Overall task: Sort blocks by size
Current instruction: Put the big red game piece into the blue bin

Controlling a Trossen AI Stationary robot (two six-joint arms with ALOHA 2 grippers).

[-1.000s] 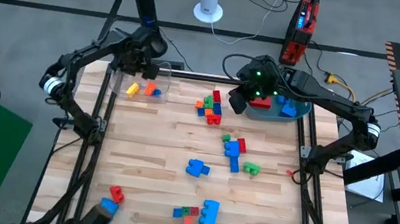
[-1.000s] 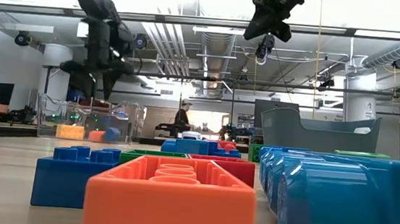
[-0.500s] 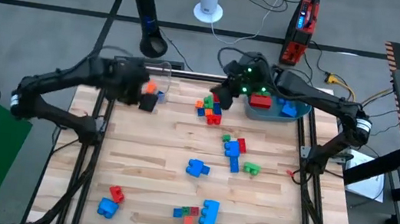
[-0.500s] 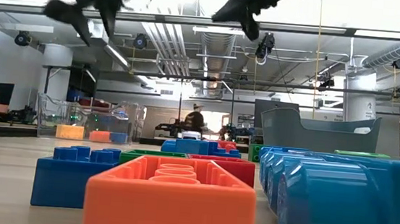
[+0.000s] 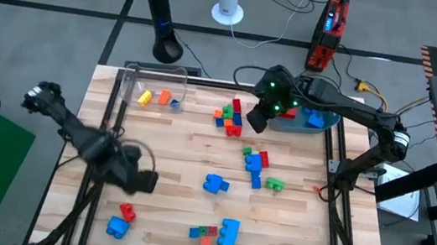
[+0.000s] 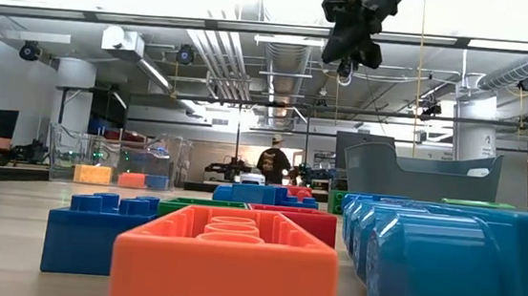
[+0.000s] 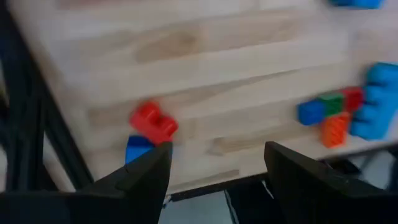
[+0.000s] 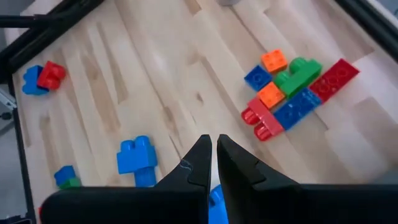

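Fingers of the left end effector (image 7: 214,171) stand wide apart with nothing between them. Half a second ago it hung by the clear box at the desk's 11 o'clock corner; now it sits low at about 8 o'clock (image 5: 141,182), above a red block (image 7: 153,122) touching a blue block (image 7: 138,148) near the desk's front-left edge. Bare wood lies around that pair, with the dark frame rail just beside them.

The right end effector (image 8: 211,163) has its fingers pressed nearly together, holding nothing. It has drawn back a little toward the teal tub (image 5: 325,120) since the earlier frame and now hovers at about 1 o'clock (image 5: 258,118), just beside the mixed cluster of blocks (image 5: 230,116) of red, blue, orange and green.

Other blocks lie scattered: a blue-and-red group (image 5: 256,163) right of centre with a small green block (image 5: 275,183) near it, a lone blue block (image 5: 215,183) at the centre, and a blue, green, red and orange bunch (image 5: 218,235) at 6 o'clock near the front edge. The clear box (image 5: 153,84) holds a yellow block (image 5: 145,96) and an orange block (image 5: 164,96). The desk (image 5: 173,146) is open between centre and the left rail.
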